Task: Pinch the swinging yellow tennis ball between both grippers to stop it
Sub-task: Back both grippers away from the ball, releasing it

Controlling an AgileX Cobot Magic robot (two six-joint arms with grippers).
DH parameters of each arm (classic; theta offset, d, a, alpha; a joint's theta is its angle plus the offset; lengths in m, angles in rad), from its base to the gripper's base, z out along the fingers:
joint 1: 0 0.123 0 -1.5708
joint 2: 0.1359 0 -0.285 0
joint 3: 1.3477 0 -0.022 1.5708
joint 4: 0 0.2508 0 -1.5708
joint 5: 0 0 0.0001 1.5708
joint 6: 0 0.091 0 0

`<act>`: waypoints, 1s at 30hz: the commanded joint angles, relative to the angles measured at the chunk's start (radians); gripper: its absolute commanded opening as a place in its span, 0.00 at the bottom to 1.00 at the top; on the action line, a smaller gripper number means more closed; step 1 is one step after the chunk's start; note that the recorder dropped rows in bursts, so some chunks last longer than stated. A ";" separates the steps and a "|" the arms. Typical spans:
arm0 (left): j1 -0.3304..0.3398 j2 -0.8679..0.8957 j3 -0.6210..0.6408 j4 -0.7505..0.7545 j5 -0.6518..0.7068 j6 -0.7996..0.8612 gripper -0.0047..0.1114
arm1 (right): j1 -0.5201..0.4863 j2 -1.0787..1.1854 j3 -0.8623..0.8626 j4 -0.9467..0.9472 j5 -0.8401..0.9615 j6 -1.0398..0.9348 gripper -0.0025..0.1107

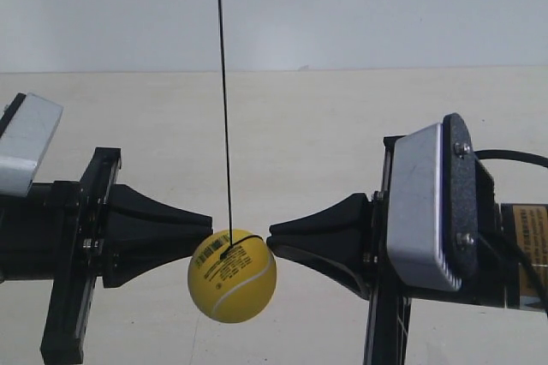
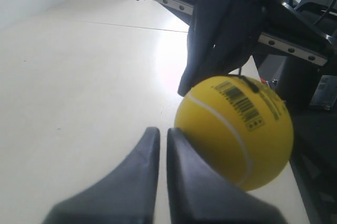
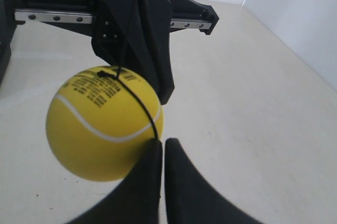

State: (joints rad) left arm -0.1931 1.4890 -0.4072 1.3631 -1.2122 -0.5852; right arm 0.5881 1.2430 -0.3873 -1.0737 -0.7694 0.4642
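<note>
Two grippers face each other tip to tip, ball [image 1: 232, 277] on its string [image 1: 224, 108] hanging between them, its centre a bit lower than the tips. String runs up out of frame, slightly tilted. Jaws of left gripper [image 2: 159, 132] pinched to a thin slit, nothing held; ball sits off to one side of the fingertips, close by one finger's flank. Jaws of right gripper [image 3: 163, 142]: same thin slit, empty; ball just beside the tip, off-axis. Real contact either side: can't tell.
</note>
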 commanded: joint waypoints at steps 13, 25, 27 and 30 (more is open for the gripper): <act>0.000 0.000 -0.005 -0.027 0.070 0.004 0.08 | 0.000 0.004 -0.007 0.085 0.080 -0.080 0.02; 0.164 0.000 -0.005 0.057 -0.009 -0.009 0.08 | 0.000 -0.081 -0.007 0.090 0.195 -0.082 0.02; 0.178 0.000 -0.005 0.067 -0.009 -0.011 0.08 | 0.000 -0.085 -0.007 0.092 0.211 -0.082 0.02; 0.192 0.000 -0.005 0.076 -0.009 -0.013 0.08 | 0.000 -0.085 -0.007 0.098 0.236 -0.082 0.02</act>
State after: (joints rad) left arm -0.0134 1.4894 -0.4072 1.4238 -1.2073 -0.5849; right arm 0.5881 1.1649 -0.3873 -0.9857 -0.5587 0.3817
